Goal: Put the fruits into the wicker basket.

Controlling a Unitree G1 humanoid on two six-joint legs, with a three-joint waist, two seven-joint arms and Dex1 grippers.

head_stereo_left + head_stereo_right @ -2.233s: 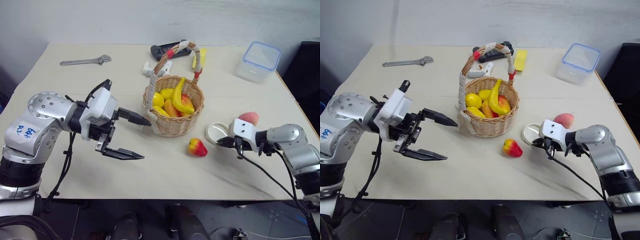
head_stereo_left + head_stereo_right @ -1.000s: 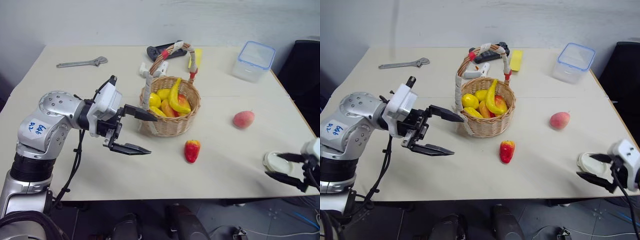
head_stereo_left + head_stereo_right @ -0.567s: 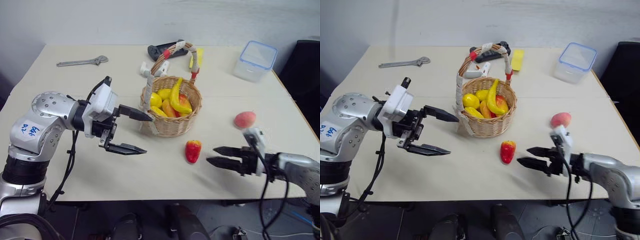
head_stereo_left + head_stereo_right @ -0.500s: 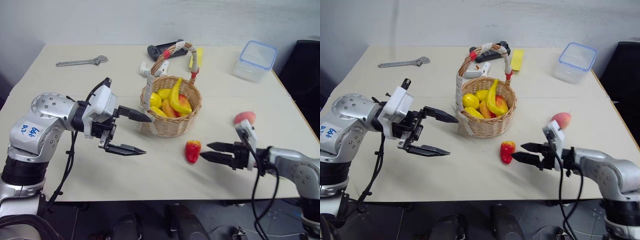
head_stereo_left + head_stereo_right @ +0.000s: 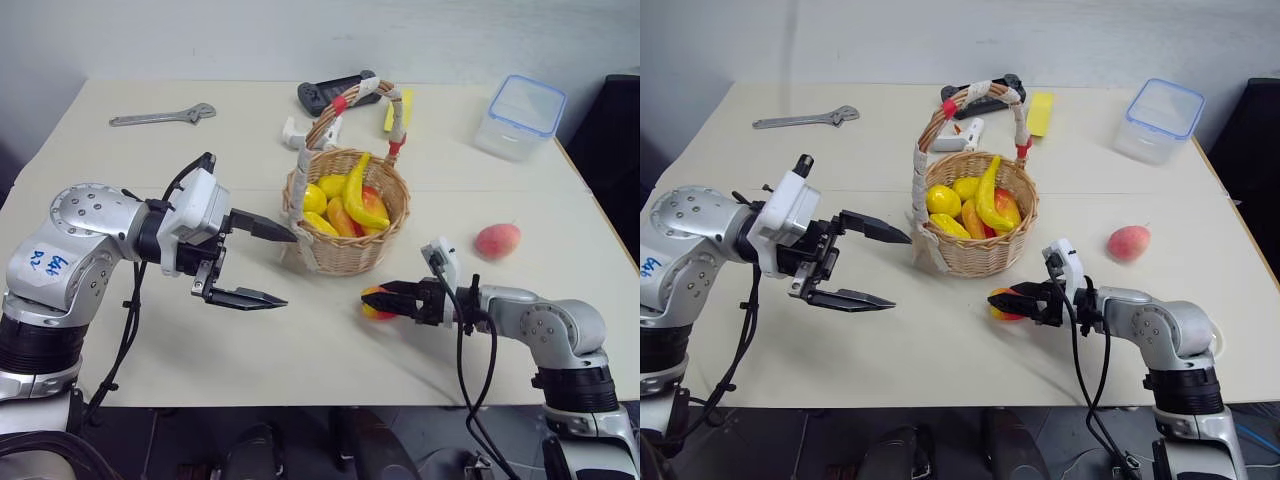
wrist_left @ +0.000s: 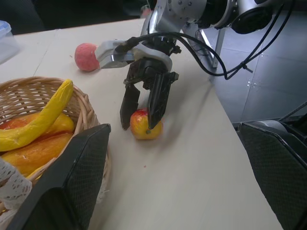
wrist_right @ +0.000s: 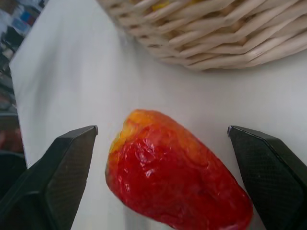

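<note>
The right gripper has swung in from the table's edge and now straddles the red-and-yellow fruit, fingers wide open either side, just short of the wicker basket; closing looks next.

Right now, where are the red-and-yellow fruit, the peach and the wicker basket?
red-and-yellow fruit (image 7: 172,191): right wrist view, red side.
peach (image 5: 497,241): left eye view, middle.
wicker basket (image 5: 345,255): left eye view, front wall.
</note>
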